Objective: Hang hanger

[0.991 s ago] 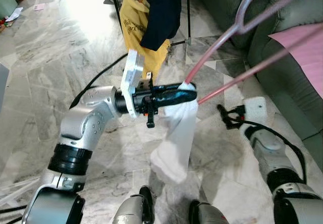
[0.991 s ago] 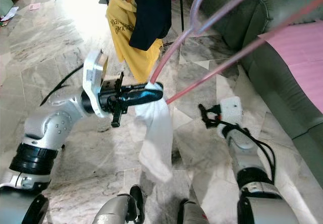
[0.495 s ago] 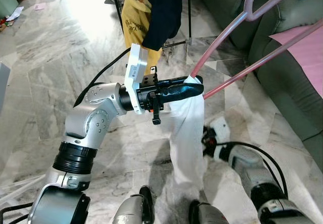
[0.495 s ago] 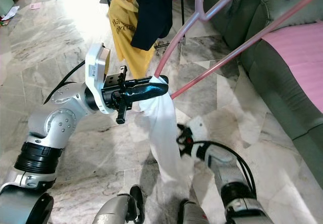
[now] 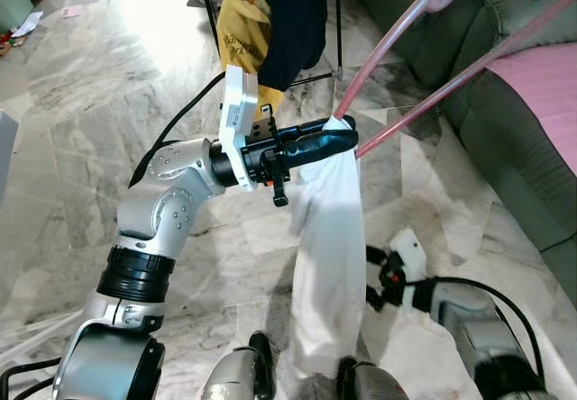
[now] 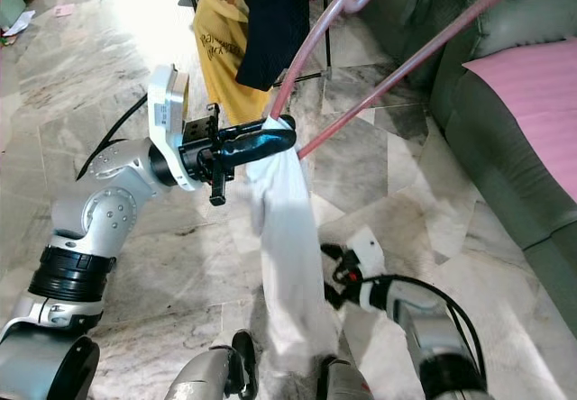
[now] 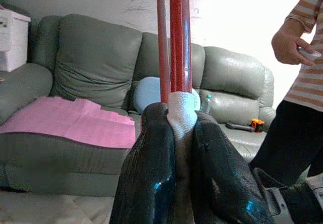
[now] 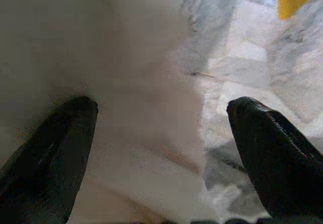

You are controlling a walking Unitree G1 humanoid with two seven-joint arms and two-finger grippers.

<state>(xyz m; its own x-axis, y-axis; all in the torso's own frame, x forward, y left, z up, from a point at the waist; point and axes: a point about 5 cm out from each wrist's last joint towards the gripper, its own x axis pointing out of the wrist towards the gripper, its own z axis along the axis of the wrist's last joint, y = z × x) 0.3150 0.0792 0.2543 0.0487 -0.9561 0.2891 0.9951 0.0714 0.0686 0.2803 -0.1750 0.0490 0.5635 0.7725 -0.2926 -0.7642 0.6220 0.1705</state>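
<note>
Hanger (image 5: 397, 40) of pink colour is in my left gripper (image 5: 341, 135), raised in front of me above the marble floor (image 5: 81, 103). My 2 black fingers (image 7: 151, 173) are pressed together on its lower end, where a white cloth (image 5: 329, 247) is wrapped around the 2 thin rods; the cloth hangs down from there, almost to my feet. The rods go up and to my right, and the hook part reaches the top edge of the head view, so I cannot tell where its tip is.

My right gripper (image 8: 161, 133) is low, just beside the hanging cloth, with its fingers spread wide. The wrist view shows pale cloth between them, but I cannot tell if they touch it.

I judge the task to be in the middle. The hanger is picked up and lifted; it is not yet hung. Ahead of me is a dark rack (image 5: 209, 8) that already carries a yellow garment (image 5: 239, 35) and a dark garment (image 5: 293, 17), so probably the hook must go there. The green sofa (image 5: 505, 121) with a pink sheet (image 5: 541, 71) stands on my right. A person (image 7: 298, 82) in a striped top stands near the sofa.
</note>
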